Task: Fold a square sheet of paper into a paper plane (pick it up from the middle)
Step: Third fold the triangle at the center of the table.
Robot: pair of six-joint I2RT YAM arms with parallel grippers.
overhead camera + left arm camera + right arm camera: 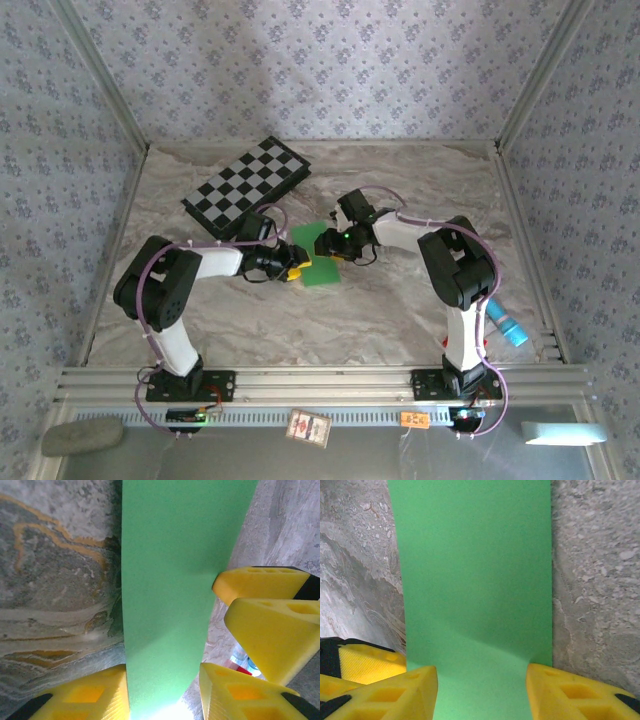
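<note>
We find the green paper flat on the desk (400, 300), centrally; left claw (162, 680) and right claw (479, 680) stand part-open astride it, grip unconfirmed; we judge it light, limp, easily creased; pinch a folded edge.

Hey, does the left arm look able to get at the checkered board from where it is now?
Probably yes. The checkered board lies just beyond the left gripper with nothing in between, though the gripper straddles the green paper, so it would have to leave that first.

Green paper (318, 262) on table (400, 300), before the checkerboard (245, 187).
</note>
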